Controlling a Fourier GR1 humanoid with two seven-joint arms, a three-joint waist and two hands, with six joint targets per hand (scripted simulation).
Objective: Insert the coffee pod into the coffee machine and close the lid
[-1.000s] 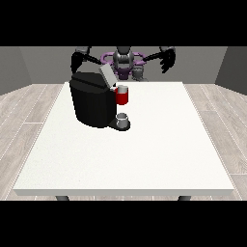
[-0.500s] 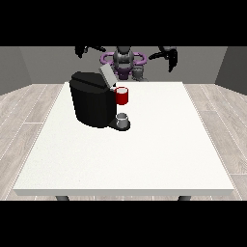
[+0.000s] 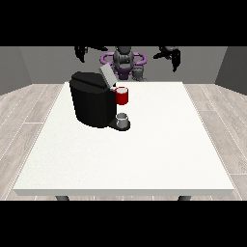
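Two robot hands hang high behind the desk [image 3: 144, 154], at the view's left [image 3: 82, 52] and right [image 3: 171, 54]; finger state cannot be told. Coffee machine [image 3: 91, 103] lid [image 3: 106, 75] stands raised. Pod's pale top visible. Risk: reaching down may strike the raised lid.

Only the coffee machine [image 3: 94, 103] blocks the table's [image 3: 159, 144] left rear.
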